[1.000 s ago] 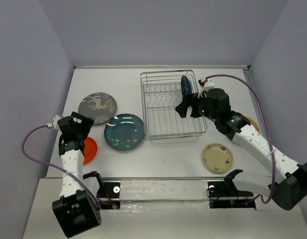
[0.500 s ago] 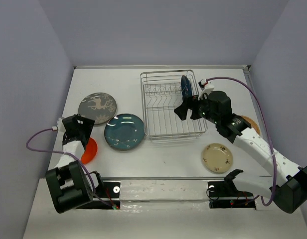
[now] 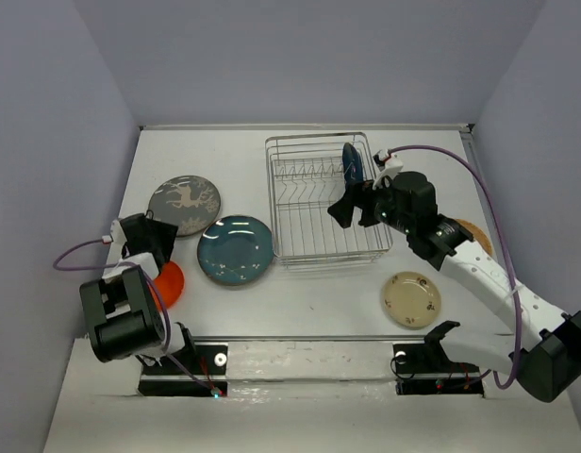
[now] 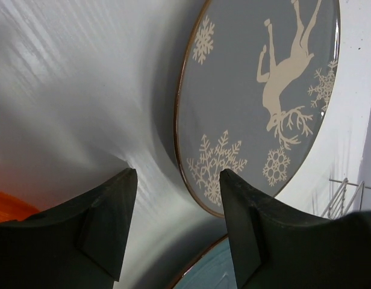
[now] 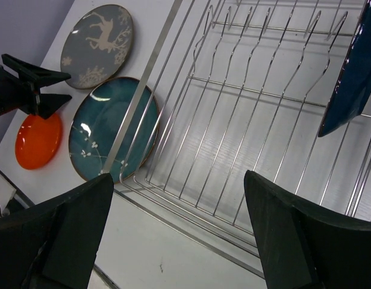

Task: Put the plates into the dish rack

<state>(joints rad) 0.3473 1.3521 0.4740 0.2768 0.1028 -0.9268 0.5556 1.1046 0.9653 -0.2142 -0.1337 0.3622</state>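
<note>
Dish rack (image 3: 309,226): is sitting in the upper middle of the overhead view, its row of prongs running along the far side.
Dark-blue plate (image 3: 351,162): is standing on edge among the prongs at the rack's upper right corner.
Right gripper (image 5: 179,232): is hovering over the rack's wire floor, just below the dark-blue plate in the overhead view, fingers spread wide and carrying nothing.
Left gripper (image 4: 176,226): is hanging low over the table at the left, jaws apart with nothing between them, pointing at the near rim of the grey plate.
Grey plate (image 4: 258,90): is lying flat at centre left, showing a white deer and snowflakes.
Teal plate (image 3: 236,249): is lying flat just left of the rack, below and right of the grey plate.
Orange plate (image 3: 169,283): is lying at lower left, partly covered by the left arm.
Cream plate (image 3: 410,298): is lying flat below the rack's right end, apart from it.
Tan plate (image 3: 476,229): is showing only a sliver past the right arm; it seems to be lying flat.
</note>
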